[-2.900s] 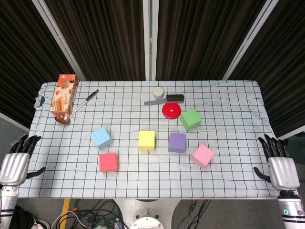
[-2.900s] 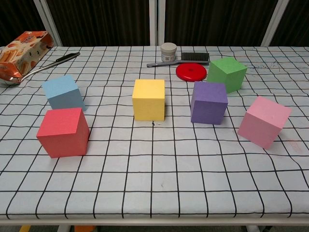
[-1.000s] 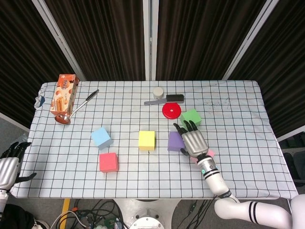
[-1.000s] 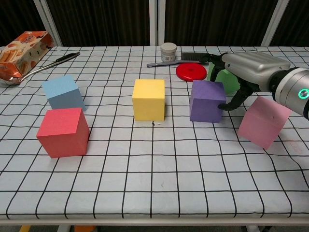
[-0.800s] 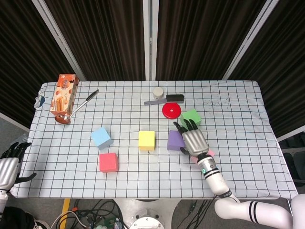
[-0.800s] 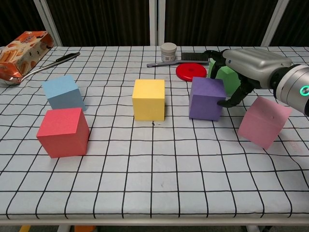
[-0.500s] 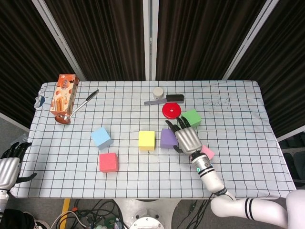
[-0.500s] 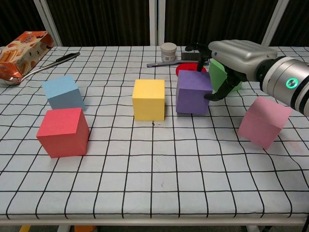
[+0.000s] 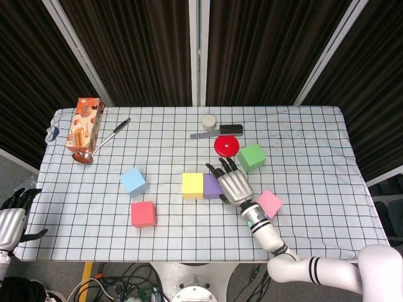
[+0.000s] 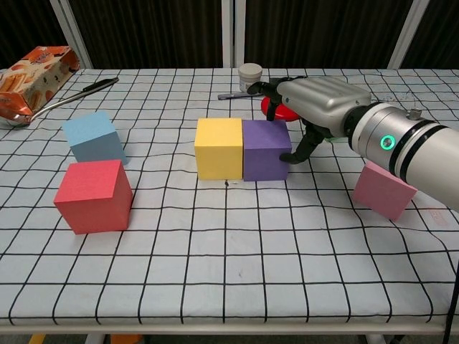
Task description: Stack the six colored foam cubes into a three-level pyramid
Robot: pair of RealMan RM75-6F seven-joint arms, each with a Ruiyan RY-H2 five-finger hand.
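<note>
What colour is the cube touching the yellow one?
Purple cube, clearest in the chest view.

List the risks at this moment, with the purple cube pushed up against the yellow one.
1. The right robot hand rests on the purple cube, which touches the yellow cube; further pushing may shove the yellow cube out of place.
2. Drawing the robot hand back may drag the purple cube and reopen the gap.
3. The red disc and green cube lie just behind the hand; a backward swing might knock them.

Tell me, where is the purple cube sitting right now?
The purple cube sits near the middle of the table, pressed against the yellow cube on its left, with the right hand resting on its right side.
</note>
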